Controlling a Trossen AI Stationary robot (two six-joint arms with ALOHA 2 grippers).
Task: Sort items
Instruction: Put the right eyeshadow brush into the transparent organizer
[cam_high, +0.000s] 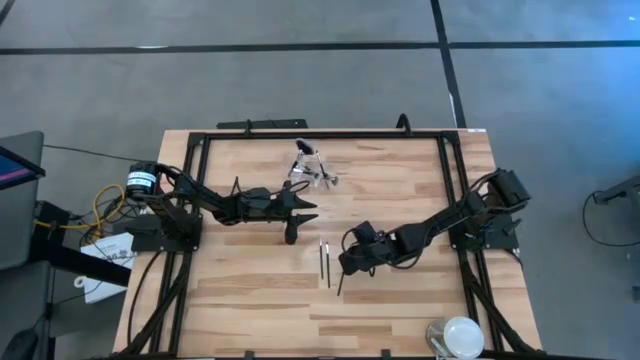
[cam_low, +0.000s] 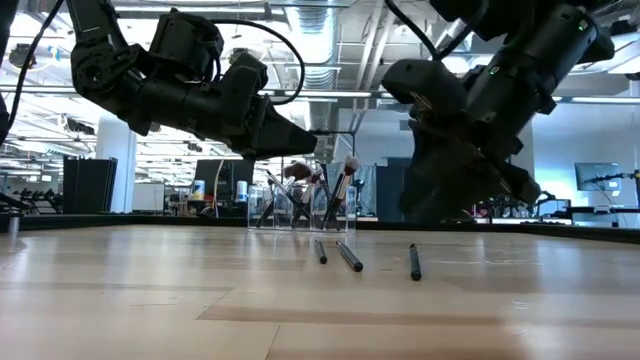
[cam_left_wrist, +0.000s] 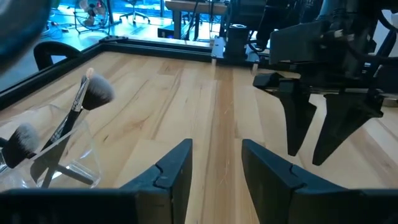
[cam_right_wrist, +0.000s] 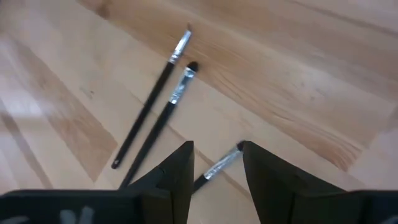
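Three slim black-handled makeup brushes lie flat on the wood: two side by side (cam_high: 325, 260) (cam_right_wrist: 158, 106), and a third (cam_right_wrist: 217, 168) (cam_high: 340, 285) nearer the table's near edge. My right gripper (cam_right_wrist: 216, 163) (cam_high: 347, 262) is open and hovers over that third brush, one finger on each side of its silvery ferrule, touching nothing. Several more brushes, some with fluffy heads (cam_left_wrist: 93, 93), stand in a clear plastic holder (cam_high: 312, 168) (cam_low: 300, 205). My left gripper (cam_left_wrist: 214, 163) (cam_high: 302, 206) is open and empty, held above the table just near of the holder.
A round white-and-clear disc (cam_high: 460, 335) sits at the table's near right corner. A black frame (cam_high: 320, 133) runs along the table's edges. Bare wood (cam_high: 240, 300) stretches across the near left part of the table.
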